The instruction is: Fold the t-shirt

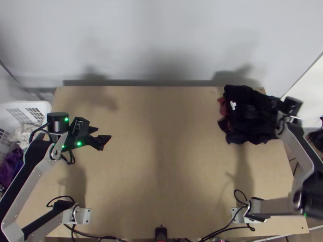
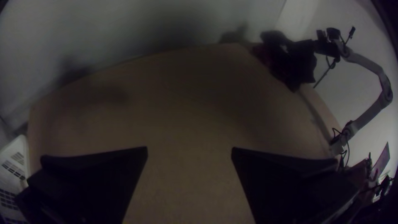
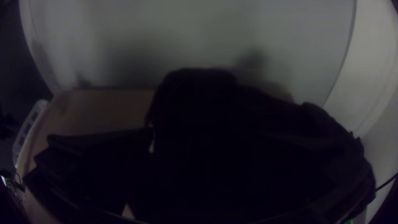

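Landmark: table (image 1: 161,161). Black cloth (image 1: 252,117) bunched at the table's far right corner, reddish cloth (image 1: 223,108) showing at its edge. Right gripper (image 1: 291,105) at the cloth, state can't tell. Left gripper (image 1: 103,133) above the table's left part, fingers apart, nothing between. White basket (image 1: 38,106) beside the table's left edge.

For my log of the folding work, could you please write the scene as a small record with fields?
table: light wood
black cloth: bunched, not spread, at the table's far right corner
cloth detail: small white mark
red cloth: peeks out at the black cloth's left edge
left gripper: over the table's left side, fingers apart, nothing between them
right gripper: at the black cloth; grip unclear
basket: white, left of the table
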You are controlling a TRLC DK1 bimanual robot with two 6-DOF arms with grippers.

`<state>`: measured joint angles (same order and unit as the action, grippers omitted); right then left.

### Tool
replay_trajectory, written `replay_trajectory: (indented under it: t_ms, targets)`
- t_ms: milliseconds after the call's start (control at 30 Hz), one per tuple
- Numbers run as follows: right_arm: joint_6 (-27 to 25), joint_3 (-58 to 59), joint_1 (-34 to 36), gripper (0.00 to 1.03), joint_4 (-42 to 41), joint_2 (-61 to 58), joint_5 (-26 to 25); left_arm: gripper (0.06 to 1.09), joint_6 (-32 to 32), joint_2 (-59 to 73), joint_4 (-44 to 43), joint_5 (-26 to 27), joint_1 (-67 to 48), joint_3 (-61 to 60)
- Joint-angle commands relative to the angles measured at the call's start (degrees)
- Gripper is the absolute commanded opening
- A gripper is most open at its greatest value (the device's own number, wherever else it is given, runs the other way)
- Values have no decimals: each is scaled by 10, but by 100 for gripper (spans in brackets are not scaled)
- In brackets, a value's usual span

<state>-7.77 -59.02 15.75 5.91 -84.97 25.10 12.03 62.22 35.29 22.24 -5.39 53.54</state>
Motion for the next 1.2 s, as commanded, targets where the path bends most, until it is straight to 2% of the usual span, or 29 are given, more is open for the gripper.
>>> replay_trajectory:
  t_ms: [0, 167, 200, 267, 333, 367, 500, 567, 667, 767, 833, 933, 967, 1033, 1167]
  targets:
    - [-4, -50, -19, 99, 96, 136, 8, 104, 3, -11, -2, 1, -5, -16]
    - [2, -43, -25, 99, 109, 216, -3, 104, -1, -32, -2, 1, -7, -21]
    - [-1, -32, -30, 99, 105, 234, -34, 104, -3, -41, -3, 1, -7, -21]
    - [-29, 15, -67, 99, 64, 285, -126, 104, 0, -66, -5, -3, -13, -19]
    - [-72, 86, -110, 99, -24, 350, -234, 104, -4, -104, -37, -49, -24, -33]
    - [-85, 123, -128, 99, -60, 382, -264, 104, -4, -126, -58, -62, -24, -45]
    - [-102, 250, -178, 99, -141, 498, -347, 104, 19, -244, -192, -146, -25, -144]
    - [-104, 298, -208, 99, -152, 555, -379, 104, 33, -306, -249, -157, -35, -199]
    - [-119, 357, -247, 99, -153, 634, -429, 104, 69, -367, -274, -162, -43, -262]
    - [-139, 415, -261, 99, -153, 719, -458, 104, 101, -471, -296, -166, -44, -324]
    - [-161, 438, -250, 99, -158, 769, -459, 104, 113, -549, -294, -165, -48, -360]
    - [-241, 514, -255, 99, -211, 843, -458, 104, 138, -625, -283, -164, -50, -405]
    - [-250, 533, -259, 99, -219, 853, -458, 104, 150, -624, -273, -164, -48, -410]
    - [-235, 534, -265, 99, -202, 852, -458, 104, 154, -625, -276, -164, -44, -425]
    - [-168, 536, -255, 99, -157, 851, -459, 104, 148, -625, -308, -163, -50, -468]
